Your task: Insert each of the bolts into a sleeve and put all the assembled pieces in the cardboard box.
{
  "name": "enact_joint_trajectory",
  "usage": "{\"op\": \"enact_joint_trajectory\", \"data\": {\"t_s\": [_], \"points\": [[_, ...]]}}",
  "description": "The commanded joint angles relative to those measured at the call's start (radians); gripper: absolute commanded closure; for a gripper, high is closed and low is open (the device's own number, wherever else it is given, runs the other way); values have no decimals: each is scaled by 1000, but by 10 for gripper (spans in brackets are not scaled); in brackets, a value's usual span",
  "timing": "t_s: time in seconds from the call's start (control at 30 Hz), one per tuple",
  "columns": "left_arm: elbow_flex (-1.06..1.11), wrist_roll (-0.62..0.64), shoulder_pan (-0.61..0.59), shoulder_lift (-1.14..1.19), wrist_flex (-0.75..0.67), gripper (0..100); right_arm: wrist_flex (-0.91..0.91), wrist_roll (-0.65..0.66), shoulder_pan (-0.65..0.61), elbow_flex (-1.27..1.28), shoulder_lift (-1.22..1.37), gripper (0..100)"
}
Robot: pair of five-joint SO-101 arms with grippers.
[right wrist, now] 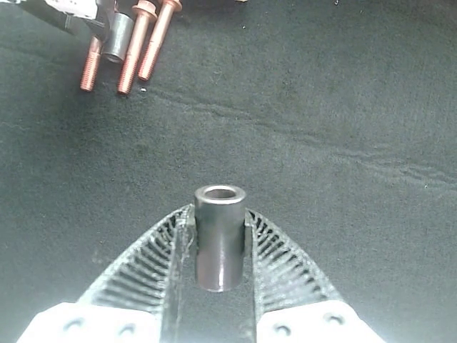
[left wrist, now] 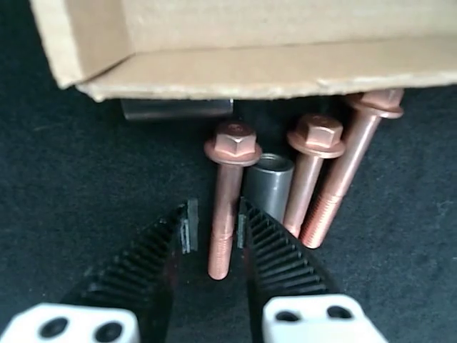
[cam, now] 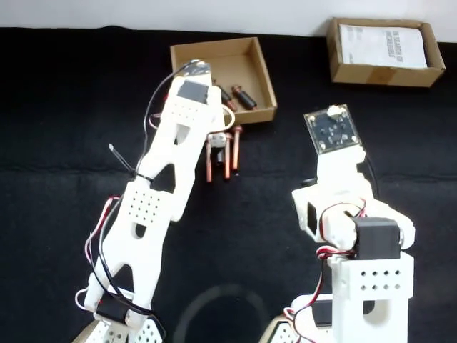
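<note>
Three copper bolts lie on the black cloth just in front of the cardboard box (cam: 187, 56). My left gripper (left wrist: 214, 214) is open, with its fingers on either side of the shaft of the leftmost bolt (left wrist: 227, 193). A grey sleeve (left wrist: 270, 182) lies between that bolt and a second bolt (left wrist: 310, 168); the third bolt (left wrist: 350, 164) is beside it. Another dark sleeve (left wrist: 177, 108) rests against the box wall. My right gripper (right wrist: 220, 229) is shut on an upright grey sleeve (right wrist: 220, 236), held over bare cloth. Two assembled pieces (cam: 235, 96) lie in the box.
A second cardboard box (cam: 382, 53) holding a printed sheet stands at the back right. The right arm's camera board (cam: 332, 130) sits above its gripper. Black cloth (cam: 57, 143) covers the table, with bare room at the left and between the arms.
</note>
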Motion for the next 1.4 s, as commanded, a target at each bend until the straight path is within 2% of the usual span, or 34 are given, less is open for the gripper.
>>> {"op": "enact_joint_trajectory", "data": {"t_s": [0.0, 0.13, 0.33, 0.53, 0.67, 0.87, 1.07, 1.37], "points": [[-19, 9, 15, -64, -25, 885, -16, 11, 10, -2, -13, 991], [-10, 9, 15, -7, -83, 885, -16, 11, 10, -2, -13, 991], [-19, 9, 8, 110, -80, 885, -30, 11, 10, -4, -13, 991], [-13, 9, 13, 108, -69, 898, -39, 9, 10, -4, -12, 991], [-13, 9, 15, 111, -14, 998, -39, 9, 10, -4, -12, 991], [-16, 8, 25, 113, 2, 992, -53, 5, 12, 4, -12, 991], [-58, -3, 25, 74, 17, 992, -159, 3, 12, 102, -16, 991], [-82, -272, -44, -151, 21, 992, -372, 11, 5, 217, -22, 991]]}}
